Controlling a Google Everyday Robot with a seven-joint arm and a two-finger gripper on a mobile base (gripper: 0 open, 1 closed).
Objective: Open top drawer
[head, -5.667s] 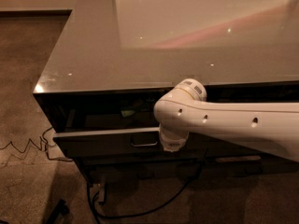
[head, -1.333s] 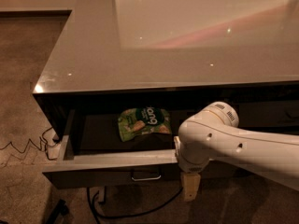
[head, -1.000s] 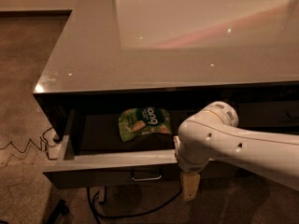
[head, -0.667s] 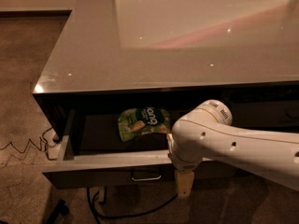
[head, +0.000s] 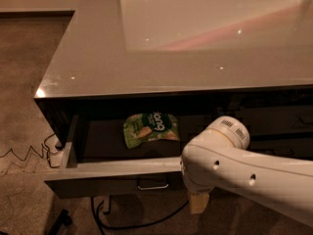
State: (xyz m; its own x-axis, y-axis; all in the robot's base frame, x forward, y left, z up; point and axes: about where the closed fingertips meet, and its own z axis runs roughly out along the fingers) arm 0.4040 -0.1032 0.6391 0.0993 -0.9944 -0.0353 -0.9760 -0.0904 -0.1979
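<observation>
- The drawer [head: 117, 169], nearly shut 5.7 s ago, now stands pulled well out; I judge the opening not yet done.
- My gripper [head: 198, 203] hangs below its front, right of the handle [head: 152, 185]; clenched or released, I cannot tell.
- 1 green bag [head: 150, 129] now shows inside.

Green snack pouch [head: 150, 129], grey tabletop [head: 93, 58]

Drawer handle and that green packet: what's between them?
In the camera view, only the pale front rim of the drawer and a strip of its bare floor lie between packet and handle. The tool hangs right of the handle, below the arm.
</observation>
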